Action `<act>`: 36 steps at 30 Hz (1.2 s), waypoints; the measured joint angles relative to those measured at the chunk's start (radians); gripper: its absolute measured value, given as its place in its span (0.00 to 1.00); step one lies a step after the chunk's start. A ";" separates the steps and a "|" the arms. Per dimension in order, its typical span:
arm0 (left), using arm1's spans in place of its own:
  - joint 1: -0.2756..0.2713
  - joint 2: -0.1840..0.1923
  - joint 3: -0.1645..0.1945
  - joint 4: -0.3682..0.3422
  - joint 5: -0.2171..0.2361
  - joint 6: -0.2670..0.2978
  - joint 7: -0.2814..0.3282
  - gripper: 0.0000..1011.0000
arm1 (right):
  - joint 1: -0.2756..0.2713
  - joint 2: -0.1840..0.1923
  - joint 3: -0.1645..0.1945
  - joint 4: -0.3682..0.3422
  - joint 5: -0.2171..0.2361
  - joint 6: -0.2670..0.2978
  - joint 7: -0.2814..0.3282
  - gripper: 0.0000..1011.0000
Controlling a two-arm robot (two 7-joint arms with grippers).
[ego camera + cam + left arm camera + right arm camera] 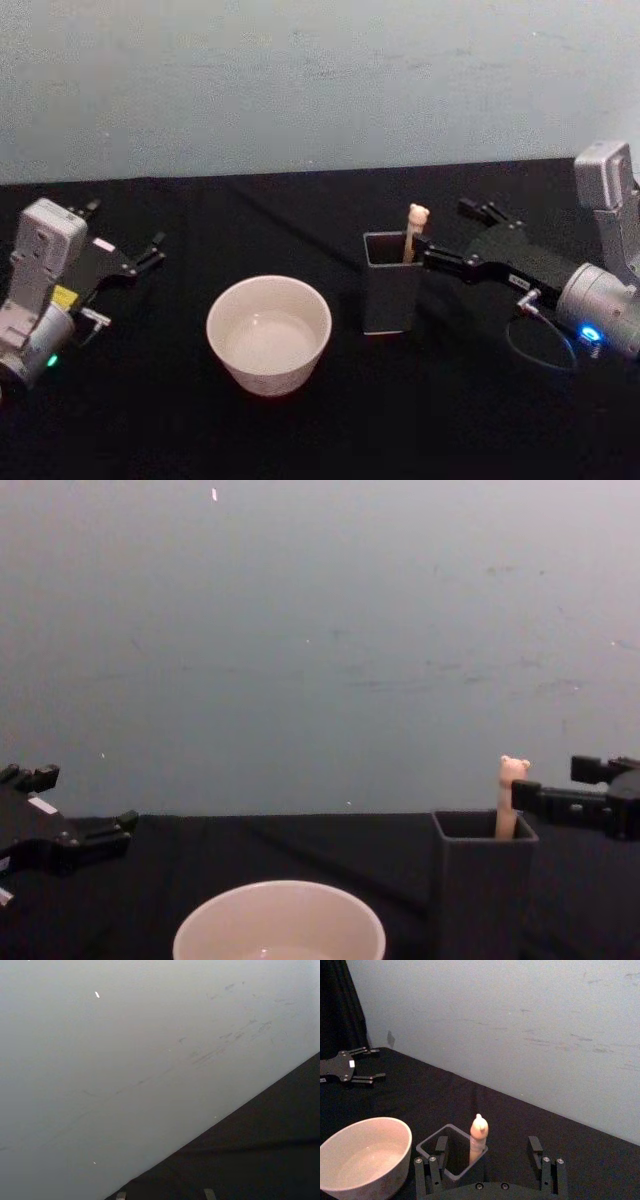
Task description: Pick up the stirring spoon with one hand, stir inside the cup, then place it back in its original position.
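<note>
Spoon [416, 222], cup [266, 374], holder [390, 296]: one each; left end effector [126, 224] and right end effector [441, 230] open.

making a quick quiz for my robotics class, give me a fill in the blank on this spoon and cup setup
The stirring spoon stands in the dark grey holder, its ____ head poking out. The right gripper, close by the holder, is ____, not shut. The cup sits ____ the holder and the idle left gripper.
Missing words: bear; open; between.
</note>
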 joint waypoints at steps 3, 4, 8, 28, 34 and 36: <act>0.000 0.000 0.000 0.000 0.000 0.000 0.000 0.99 | 0.013 -0.010 -0.005 0.011 -0.005 0.006 0.009 0.99; 0.000 0.000 0.000 0.000 0.000 0.000 0.000 0.99 | 0.017 -0.012 -0.007 0.014 -0.007 0.008 0.011 0.99; 0.000 0.000 0.000 0.000 0.000 0.000 0.000 0.99 | 0.038 -0.027 -0.018 0.035 -0.018 0.017 0.018 0.99; 0.000 0.000 0.000 0.000 0.000 0.000 0.000 0.99 | 0.099 -0.069 -0.042 0.099 -0.032 0.038 0.038 0.99; 0.000 0.000 0.000 0.000 0.000 0.000 0.000 0.99 | 0.106 -0.071 -0.044 0.110 -0.031 0.043 0.045 0.99; 0.000 0.000 0.000 0.000 0.000 0.000 0.000 0.99 | 0.108 -0.070 -0.044 0.112 -0.029 0.043 0.048 0.99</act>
